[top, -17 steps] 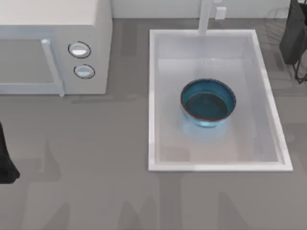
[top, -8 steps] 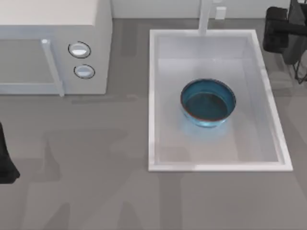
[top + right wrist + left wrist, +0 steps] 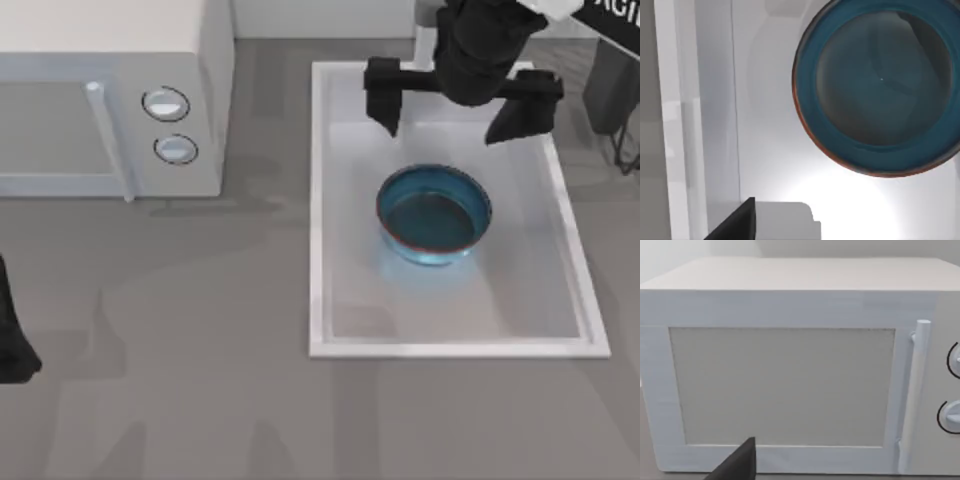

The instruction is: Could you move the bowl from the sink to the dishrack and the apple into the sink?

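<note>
My right pincer (image 3: 456, 112) is hanging spread wide over the far end of the large white rectangular sink (image 3: 318, 200)

The round glossy blue bowl (image 3: 434, 214) is sitting inside the sink, untouched; my left arm is resting at the grey counter's (image 3: 200, 340) left edge, facing the white microwave (image 3: 790, 370)

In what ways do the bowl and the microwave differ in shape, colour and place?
The bowl is round and glossy blue; the microwave is boxy and white. The bowl lies inside the sink, under the open right pincer, while the microwave stands on the counter left of the sink. Both sit upright.
</note>
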You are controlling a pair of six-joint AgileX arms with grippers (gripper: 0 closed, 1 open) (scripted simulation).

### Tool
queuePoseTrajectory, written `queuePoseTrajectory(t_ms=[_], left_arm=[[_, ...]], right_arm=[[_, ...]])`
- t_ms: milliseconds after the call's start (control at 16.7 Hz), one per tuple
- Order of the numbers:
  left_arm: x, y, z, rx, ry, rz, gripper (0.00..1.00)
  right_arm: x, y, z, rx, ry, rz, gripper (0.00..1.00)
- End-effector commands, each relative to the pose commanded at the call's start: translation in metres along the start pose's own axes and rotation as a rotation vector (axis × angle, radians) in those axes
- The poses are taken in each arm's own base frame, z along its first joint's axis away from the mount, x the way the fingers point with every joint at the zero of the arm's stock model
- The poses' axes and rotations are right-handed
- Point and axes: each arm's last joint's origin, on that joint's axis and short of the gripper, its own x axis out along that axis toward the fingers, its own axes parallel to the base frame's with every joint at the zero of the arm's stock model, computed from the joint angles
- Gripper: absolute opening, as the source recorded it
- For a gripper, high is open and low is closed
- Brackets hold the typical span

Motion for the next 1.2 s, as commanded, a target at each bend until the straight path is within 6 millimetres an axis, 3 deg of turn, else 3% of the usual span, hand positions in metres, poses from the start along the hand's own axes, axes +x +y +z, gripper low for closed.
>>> queuePoseTrajectory(t_ms=[240, 420, 900, 1020, 1200], left_arm=[[0.000, 0.000, 0.000, 0.000, 0.000, 0.000, 1.00], [0.000, 0.000, 0.000, 0.000, 0.000, 0.000, 1.00], [0.000, 0.000, 0.000, 0.000, 0.000, 0.000, 1.00], [0.000, 0.000, 0.000, 0.000, 0.000, 0.000, 1.00], [0.000, 0.000, 0.000, 0.000, 0.000, 0.000, 1.00]], right_arm=[[0.058, 0.037, 0.008, -0.022, 0.053, -0.057, 1.00], [0.082, 0.051, 0.007, -0.034, 0.059, -0.080, 1.00], [0.090, 0.052, 0.008, -0.034, 0.060, -0.087, 1.00], [0.104, 0.053, 0.007, -0.037, 0.059, -0.086, 1.00], [0.144, 0.051, 0.005, -0.038, 0.059, -0.086, 1.00]])
